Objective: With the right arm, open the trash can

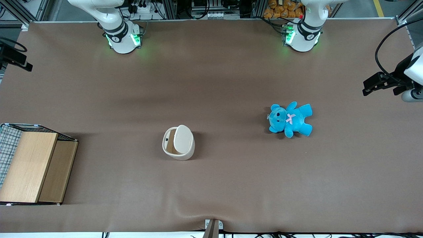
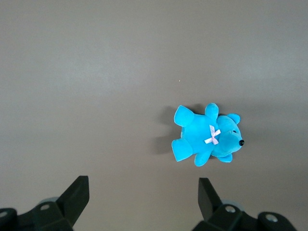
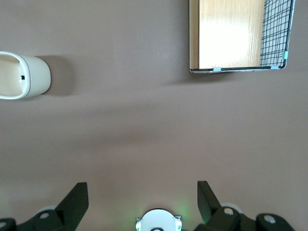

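Observation:
The cream-white trash can [image 1: 178, 150] stands mid-table, nearer the front camera than both arm bases. Its flat lid [image 1: 183, 138] is tipped up and the tan interior [image 1: 171, 145] shows. In the right wrist view the trash can [image 3: 33, 74] shows with its inside exposed, partly cut off by the frame edge. My right gripper [image 3: 142, 185] is open and empty, high above the table and well away from the can. In the front view only its black end [image 1: 18, 61] shows at the picture's edge, at the working arm's end of the table.
A wooden box with wire mesh [image 1: 31, 165] [image 3: 231, 33] lies at the working arm's end of the table. A blue teddy [image 1: 290, 119] [image 2: 208, 139] lies toward the parked arm's end. The working arm's base [image 1: 122, 38] [image 3: 157, 222] stands at the table's back edge.

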Available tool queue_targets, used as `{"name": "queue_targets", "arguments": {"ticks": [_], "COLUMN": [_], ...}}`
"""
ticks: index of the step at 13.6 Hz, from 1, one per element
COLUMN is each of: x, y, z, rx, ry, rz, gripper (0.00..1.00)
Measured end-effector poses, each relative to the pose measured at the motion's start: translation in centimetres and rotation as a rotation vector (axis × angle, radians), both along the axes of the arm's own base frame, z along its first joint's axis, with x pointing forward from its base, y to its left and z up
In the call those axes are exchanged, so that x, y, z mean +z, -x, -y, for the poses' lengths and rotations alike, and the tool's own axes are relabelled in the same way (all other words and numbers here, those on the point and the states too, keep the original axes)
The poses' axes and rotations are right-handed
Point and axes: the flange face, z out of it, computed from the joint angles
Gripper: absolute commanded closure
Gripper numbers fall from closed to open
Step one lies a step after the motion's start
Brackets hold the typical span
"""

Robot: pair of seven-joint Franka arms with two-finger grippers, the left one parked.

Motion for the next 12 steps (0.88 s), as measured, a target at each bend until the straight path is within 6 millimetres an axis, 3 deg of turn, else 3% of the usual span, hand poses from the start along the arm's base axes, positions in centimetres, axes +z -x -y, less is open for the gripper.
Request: {"name": "queue_targets", "arguments": {"ticks": [12], "x": [0.46], "y": [-0.19], "z": [0.47], "rx": [-0.007], "ry": [0.042], "rz": [0.035], "gripper": [0.0]}}
